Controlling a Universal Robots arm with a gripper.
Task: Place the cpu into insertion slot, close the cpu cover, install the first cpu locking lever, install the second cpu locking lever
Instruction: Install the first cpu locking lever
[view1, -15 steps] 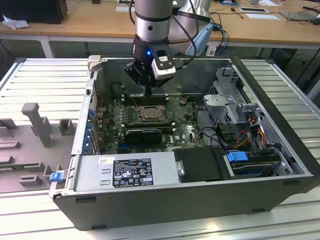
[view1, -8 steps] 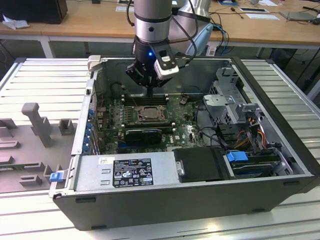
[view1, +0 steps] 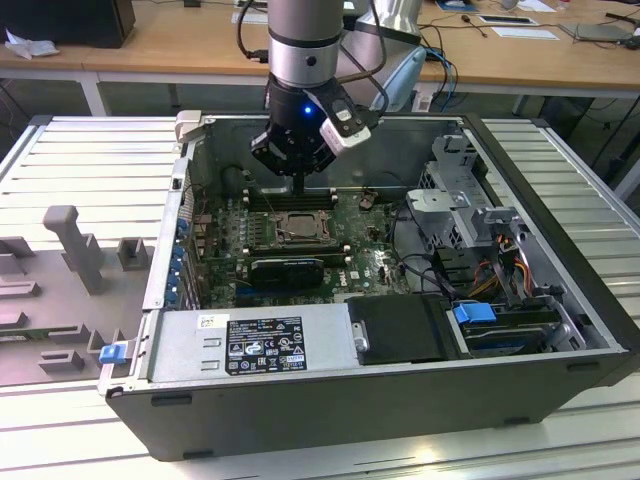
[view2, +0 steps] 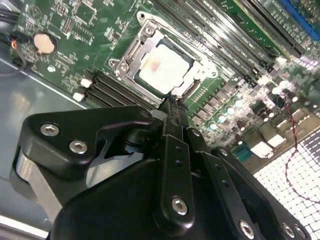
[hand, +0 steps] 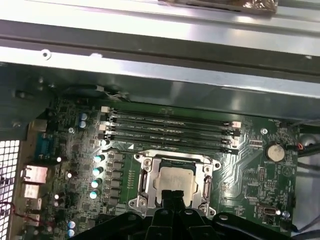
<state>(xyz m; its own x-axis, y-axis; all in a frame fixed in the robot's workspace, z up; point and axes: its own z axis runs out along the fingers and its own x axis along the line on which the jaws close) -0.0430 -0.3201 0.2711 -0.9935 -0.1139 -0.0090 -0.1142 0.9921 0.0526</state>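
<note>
The cpu (hand: 174, 181) lies flat in the insertion slot (hand: 175, 159) on the green motherboard (hand: 75, 150), its pale metal face showing through the cut-out of the cpu cover (hand: 205, 186), which lies down around it. In the second wrist view the chip (view2: 165, 67) has a faint reddish smudge on its face. The tool (hand: 173, 196) hangs right over the socket's near edge with its fingers (view2: 172, 107) pressed together into one narrow tip and nothing between them; whether that tip touches the frame I cannot tell. Just beside the socket run four long black memory slots (hand: 170, 131), and a round coin battery (hand: 273, 151) sits a little farther off on the board. In the exterior view the arm (view1: 305, 40) comes straight down into the open computer case (view1: 560, 300), the tool (view1: 300, 185) just above the socket (view1: 297, 228), with the grey power supply (view1: 250, 340) along the case's near side. The case rests on a slatted metal table (view1: 90, 150), with grey fixtures (view1: 70, 240) at the exterior view's left.
</note>
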